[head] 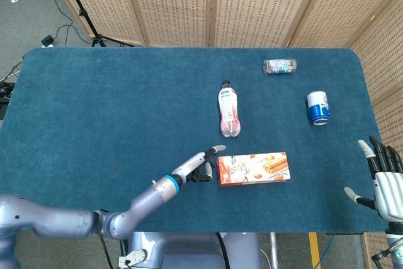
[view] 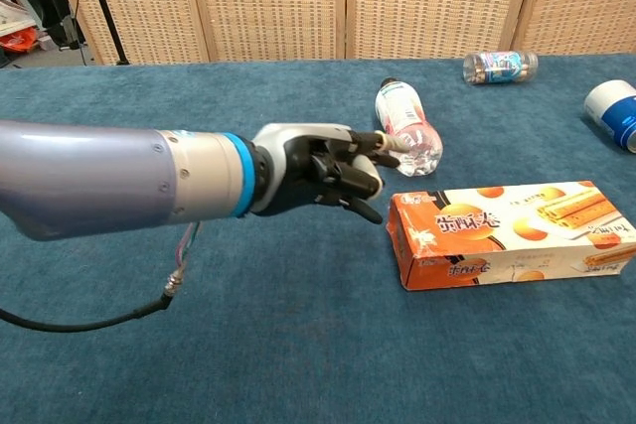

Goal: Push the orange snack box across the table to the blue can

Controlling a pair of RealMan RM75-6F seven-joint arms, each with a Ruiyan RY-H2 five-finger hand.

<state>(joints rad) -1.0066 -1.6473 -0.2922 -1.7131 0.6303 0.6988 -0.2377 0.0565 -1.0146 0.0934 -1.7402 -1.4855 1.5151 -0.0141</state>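
The orange snack box (head: 253,168) (view: 512,235) lies flat near the table's front edge, long side running left to right. My left hand (head: 200,165) (view: 318,168) hovers just off its left end with a small gap. Most of its fingers are curled in, one points out, and it holds nothing. The blue can (head: 318,108) (view: 616,114) lies on its side at the far right, well beyond the box. My right hand (head: 385,177) hangs off the table's right front corner with its fingers spread and holds nothing.
A pink-labelled drink bottle (head: 229,109) (view: 405,138) lies on its side just behind the box and my left hand. A small clear bottle (head: 279,66) (view: 500,67) lies at the back right. Wicker screens stand behind the blue table (head: 113,92).
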